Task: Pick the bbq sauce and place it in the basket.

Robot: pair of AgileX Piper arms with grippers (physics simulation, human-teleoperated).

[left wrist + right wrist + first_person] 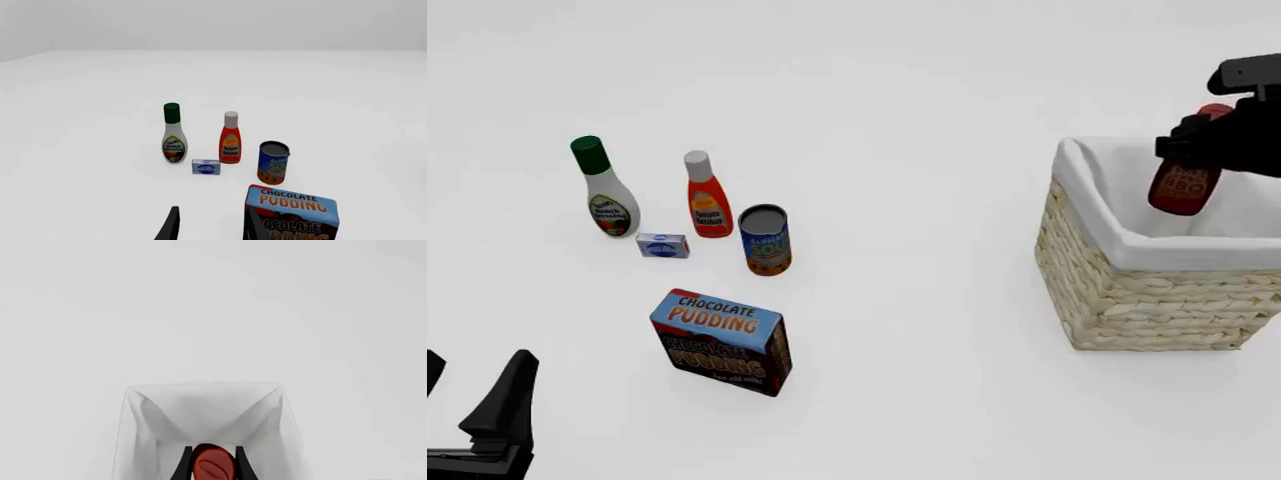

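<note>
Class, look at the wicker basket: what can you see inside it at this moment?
Only white cloth lining shows inside the basket. The bbq sauce hangs over the opening, gripped near its cap by the right gripper, not resting inside. The near wall hides the basket's floor.

Your matte black left gripper (474, 400) ends in two flat, blade-like fingers (170, 226) that taper to narrow, angular tips, without markings or screws you can make out. Your matte black right gripper (1212, 135) is a blocky, boxy assembly with a rounded housing on top; its thin dark fingers (183, 466) are plain too.
</note>
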